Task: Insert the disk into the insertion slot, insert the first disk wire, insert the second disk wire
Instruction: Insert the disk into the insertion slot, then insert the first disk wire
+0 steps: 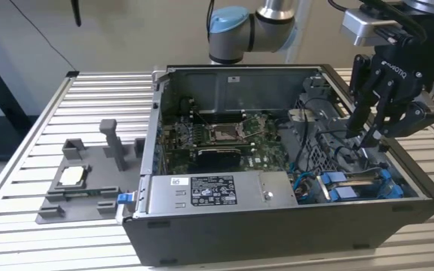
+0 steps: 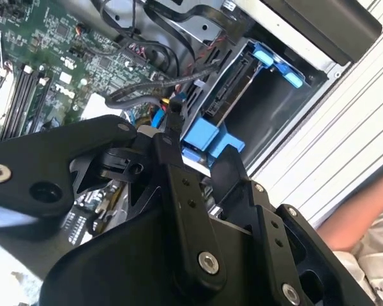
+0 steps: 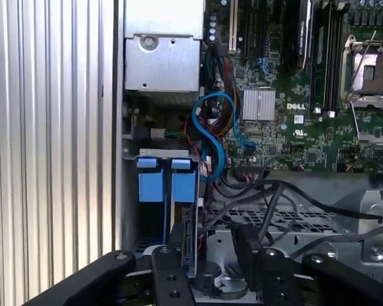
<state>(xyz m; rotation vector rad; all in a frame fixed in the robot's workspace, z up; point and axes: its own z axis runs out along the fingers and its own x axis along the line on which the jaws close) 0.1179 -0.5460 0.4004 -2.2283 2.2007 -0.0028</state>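
On the slatted aluminium table point(image 1: 13, 197), close beside the open computer case point(image 1: 277, 237) toward the exterior view's left, stands a grey printed fixture point(image 1: 89, 189) with upright posts. A square silver processor chip point(image 1: 72, 176) lies in one of its pockets. A small blue latch point(image 1: 124, 199) sticks out at the case corner nearest that fixture.

Inside the case, along its near wall, lies the grey labelled power supply box point(image 1: 213, 192). Behind it, in the middle of the case, the green motherboard point(image 1: 262, 135) carries the square processor socket point(image 1: 225, 132). Above the case's far wall rises the robot arm's blue-capped joint point(image 1: 228, 25).

Further toward the exterior view's right, blue cables point(image 1: 302, 182) loop up between the power supply box and the drive cage. In the first wrist view, black cables point(image 3: 274, 197) trail across the cage's perforated top, crowding the space next to the claw.

The disk point(image 1: 356, 182) stands on edge in the case's near corner on the exterior view's right, down in the insertion slot point(image 2: 271, 121). The tabs of its blue carrier point(image 3: 184, 185) sit at the mouth of the bay. The gripper point(image 1: 361, 140) hangs inside the case over that corner with its claw apart and nothing clamped. In the first wrist view one finger point(image 3: 176, 241) is just beside the disk's thin edge and the other stands clear on the cage side. Whether the near finger touches the disk cannot be told, nor whether any wire is plugged into it.

Outside the case wall on that side, the second wrist view shows a person's arm point(image 2: 357, 217) beside the table.
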